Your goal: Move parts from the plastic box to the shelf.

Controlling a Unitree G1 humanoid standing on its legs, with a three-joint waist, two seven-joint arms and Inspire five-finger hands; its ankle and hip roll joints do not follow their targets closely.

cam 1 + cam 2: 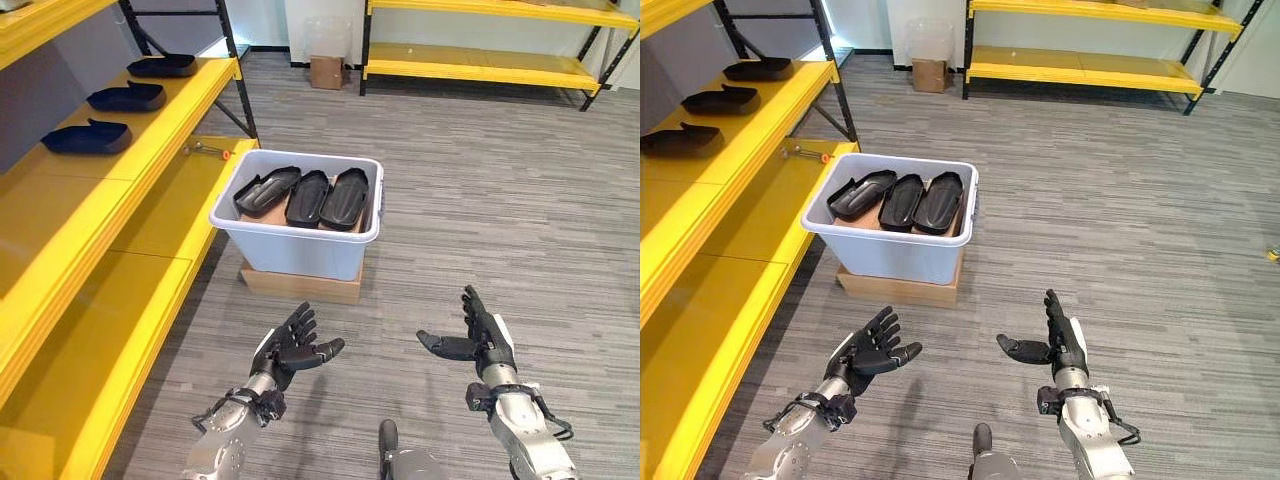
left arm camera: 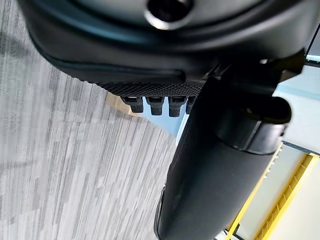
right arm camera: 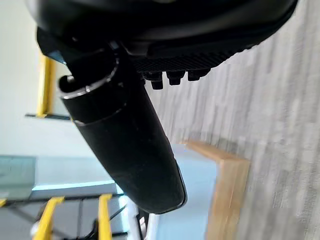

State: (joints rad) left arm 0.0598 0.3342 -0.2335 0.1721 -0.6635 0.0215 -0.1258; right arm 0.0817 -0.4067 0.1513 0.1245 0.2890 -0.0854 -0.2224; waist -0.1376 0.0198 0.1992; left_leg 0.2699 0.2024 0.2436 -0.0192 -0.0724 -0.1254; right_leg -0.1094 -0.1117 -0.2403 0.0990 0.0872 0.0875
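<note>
Grey carpet floor [image 1: 480, 200] carries the white plastic box [image 1: 300, 245] of black moulded parts [image 1: 308, 197] at twelve o'clock; left hand [image 1: 290, 350] and right hand [image 1: 480, 340] hover empty, fingers spread. Next: reach in, then the yellow shelf [image 1: 150, 120] at ten.

Storeroom or warehouse, yellow shelving racks [image 1: 150, 150], grey carpet floor [image 1: 480, 200]

Cardboard box [image 1: 325, 71] by far wall; wooden board [image 1: 300, 283].
</note>
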